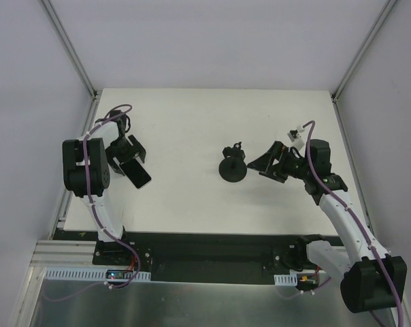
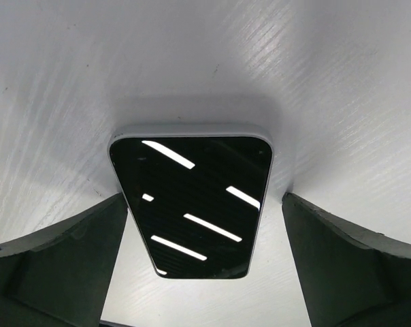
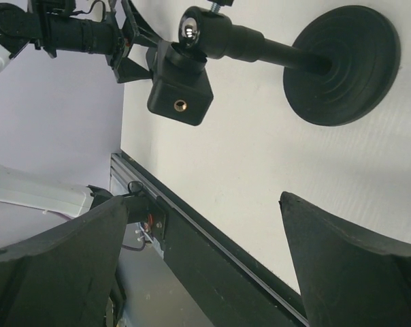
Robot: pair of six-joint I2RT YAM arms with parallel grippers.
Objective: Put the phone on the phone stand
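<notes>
White walls close in a white desk [image 1: 192, 122], bare but for two small black things. On the left side lies the phone [image 2: 195, 204], flat and screen up, ceiling lights striped across its glass. The left fingers [image 2: 62, 266] stand wide apart over it, one on each side of its long edges and clear of both; nothing is gripped yet. Well to the right, the stand [image 1: 233, 167] sits upright on its round base, clamp head on top. The right fingers [image 3: 355, 266] are also spread wide, just right of the stand and pointing at it without touching it.

By my reading, the step in hand is the pick-up: the left arm is lined up on the phone and the grasp is not yet made. Next the fingers would need to shut squarely, lift, and carry the phone right to the clamp head. The glossy, slim body looks easy to slip, so a centred grip matters, and the right arm seems placed to steady the stand
</notes>
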